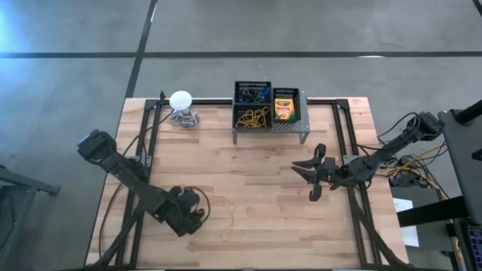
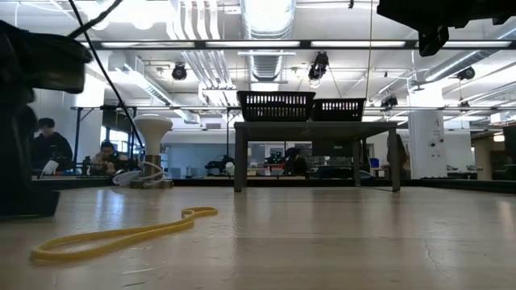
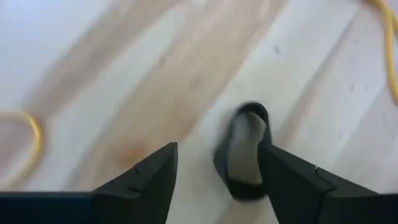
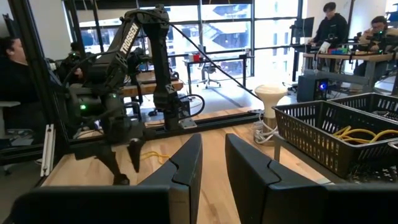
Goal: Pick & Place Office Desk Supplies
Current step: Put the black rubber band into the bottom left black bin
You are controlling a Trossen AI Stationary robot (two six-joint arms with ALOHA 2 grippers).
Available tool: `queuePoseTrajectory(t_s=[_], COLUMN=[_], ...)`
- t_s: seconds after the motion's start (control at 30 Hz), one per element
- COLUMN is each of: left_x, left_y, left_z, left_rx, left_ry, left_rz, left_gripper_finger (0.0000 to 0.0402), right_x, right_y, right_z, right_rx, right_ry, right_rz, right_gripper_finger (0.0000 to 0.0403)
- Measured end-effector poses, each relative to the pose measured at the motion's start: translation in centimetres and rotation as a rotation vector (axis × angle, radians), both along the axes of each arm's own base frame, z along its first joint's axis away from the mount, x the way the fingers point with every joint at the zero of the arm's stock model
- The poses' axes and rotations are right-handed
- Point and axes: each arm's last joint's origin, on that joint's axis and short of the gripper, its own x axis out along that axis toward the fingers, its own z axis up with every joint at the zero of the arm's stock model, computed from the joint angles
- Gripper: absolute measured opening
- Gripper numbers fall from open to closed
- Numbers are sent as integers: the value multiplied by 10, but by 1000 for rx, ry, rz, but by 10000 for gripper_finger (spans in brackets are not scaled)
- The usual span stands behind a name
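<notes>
My left pincer (image 3: 214,180) hangs low over the table (image 1: 248,173) with fingers spread wide, a dark rubber band (image 3: 245,152) lying flat between them, hard by one finger, its long axis running away from my wrist. The yellow rubber band (image 1: 228,220) lies just right of it. Only the wrist view shows the dark one. My right pincer (image 1: 310,181), narrow and empty, waits mid-table, farther off.

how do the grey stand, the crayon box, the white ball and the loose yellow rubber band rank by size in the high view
1. grey stand
2. crayon box
3. white ball and loose yellow rubber band: too close to rank; the band is long but thin.
</notes>
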Motion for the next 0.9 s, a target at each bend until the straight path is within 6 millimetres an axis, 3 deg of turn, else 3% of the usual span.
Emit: queuePoseTrajectory(t_s=[0.2,0.37,0.47,0.53,0.73,0.9], left_x=[14,20,26,35,74,109], left_y=[14,20,20,19,20,43], left_z=[-11,-14,-10,-4,26,60], left_rx=[68,64,65,71,95,207], left_ry=[33,36,23,-22,-244,-354], left_rz=[-139,-206,-249,-280,-361,-373], left_gripper_finger=[183,113,48,14,3,2], right_x=[0,0,0,0,0,0], right_y=[0,0,0,0,0,0], right_z=[0,0,0,0,0,0], right_rx=[0,1,0,0,3,3], right_ry=[0,0,1,1,0,0], right_rz=[0,0,0,0,1,0], right_gripper_finger=[68,68,68,68,68,68])
